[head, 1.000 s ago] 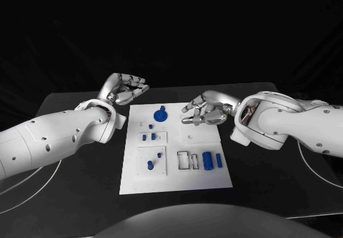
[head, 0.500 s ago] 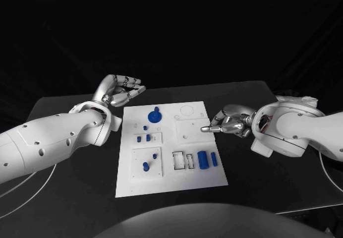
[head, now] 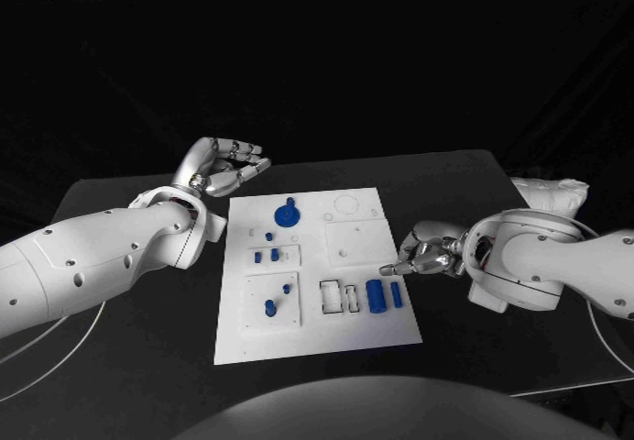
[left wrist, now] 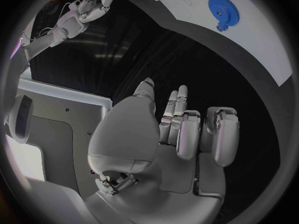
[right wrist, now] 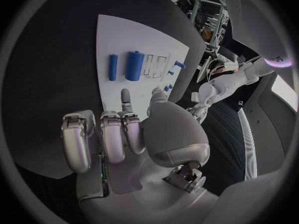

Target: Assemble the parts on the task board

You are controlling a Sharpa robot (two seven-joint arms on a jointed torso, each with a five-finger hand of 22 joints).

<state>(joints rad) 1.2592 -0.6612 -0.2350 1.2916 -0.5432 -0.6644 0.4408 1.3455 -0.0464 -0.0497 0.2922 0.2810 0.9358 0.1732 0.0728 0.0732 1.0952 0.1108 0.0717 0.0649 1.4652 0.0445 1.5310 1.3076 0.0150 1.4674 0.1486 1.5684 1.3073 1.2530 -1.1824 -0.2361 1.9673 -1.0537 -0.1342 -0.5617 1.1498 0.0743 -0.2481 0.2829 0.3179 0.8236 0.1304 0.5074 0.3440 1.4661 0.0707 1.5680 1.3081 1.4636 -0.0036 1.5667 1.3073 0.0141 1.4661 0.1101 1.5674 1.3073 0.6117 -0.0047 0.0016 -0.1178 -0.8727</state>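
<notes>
The white task board (head: 346,325) lies in the middle of the black table. On it sit a blue gear (head: 286,216) at the far end, small blue pieces (head: 266,256) in a left panel, two pegs (head: 277,301) nearer, and two blue cylinders (head: 383,294) at the right. My left hand (head: 222,167) hovers beyond the board's far left corner, fingers loosely spread, holding nothing. My right hand (head: 423,253) sits at the board's right edge with its fingers curled in, empty, just beyond the cylinders (right wrist: 124,66). The gear (left wrist: 223,12) also shows in the left wrist view.
Two empty outlined slots (head: 340,296) lie beside the cylinders. Round recesses (head: 346,203) mark the board's far right corner. Bare black table (head: 132,339) stretches on both sides of the board. My left forearm (head: 119,247) runs along the board's left side.
My right hand has drawn back from over the board's far right part to its right edge and curled its fingers. The left hand has stayed put.
</notes>
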